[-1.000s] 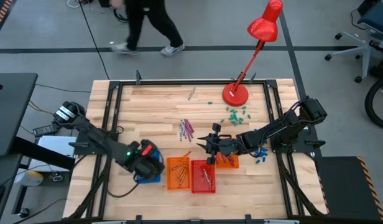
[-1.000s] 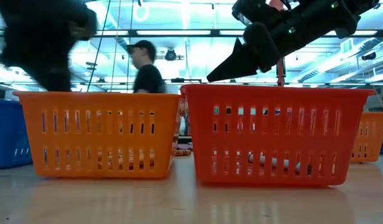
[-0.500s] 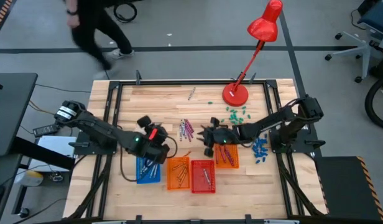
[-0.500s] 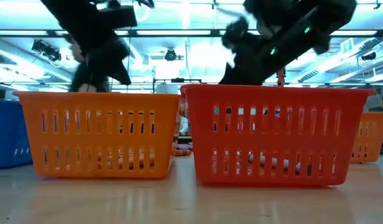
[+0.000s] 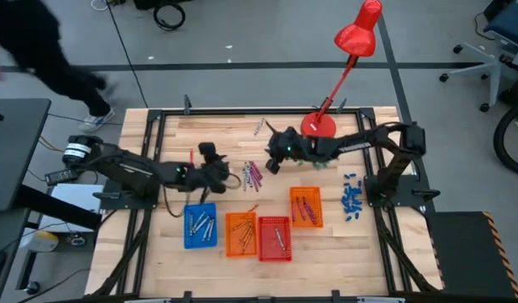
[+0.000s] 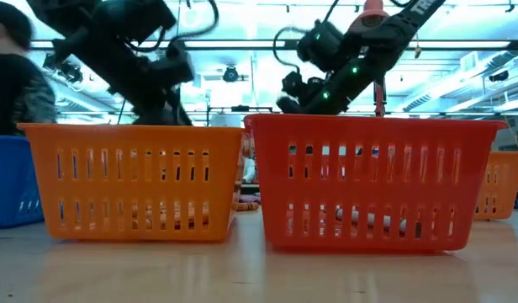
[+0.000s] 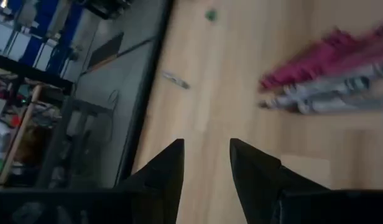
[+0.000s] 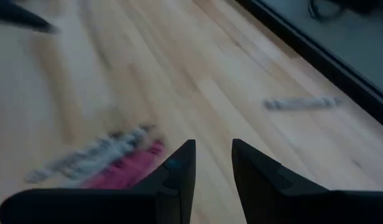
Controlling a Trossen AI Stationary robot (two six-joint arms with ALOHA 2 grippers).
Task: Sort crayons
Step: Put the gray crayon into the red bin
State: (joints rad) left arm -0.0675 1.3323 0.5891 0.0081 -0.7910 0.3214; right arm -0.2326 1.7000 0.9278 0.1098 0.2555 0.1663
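The loose crayons (image 5: 252, 175), magenta and grey-white sticks, lie in a small pile on the wooden table's middle; they also show in the left wrist view (image 7: 328, 74) and the right wrist view (image 8: 98, 160). One grey crayon (image 5: 259, 126) lies alone near the far edge, and an orange one (image 5: 251, 208) lies by the trays. My left gripper (image 5: 228, 176) hovers just left of the pile, open with nothing between its fingers (image 7: 206, 144). My right gripper (image 5: 269, 162) hovers just right of and beyond the pile, open and holding nothing (image 8: 213, 144).
Near the front edge stand a blue tray (image 5: 200, 225), an orange tray (image 5: 240, 233), a red tray (image 5: 274, 238) and a smaller orange tray (image 5: 305, 206), all holding crayons. A red desk lamp (image 5: 318, 126) stands at the far right. Teal bits (image 5: 319, 154) and blue bits (image 5: 351, 198) lie at the right.
My left gripper has swung from over the blue tray toward the far edge and right, rolling as it went, up to the crayon pile. My right gripper has gone from over the red and small orange trays toward the far edge, beside the pile. Both stay open.
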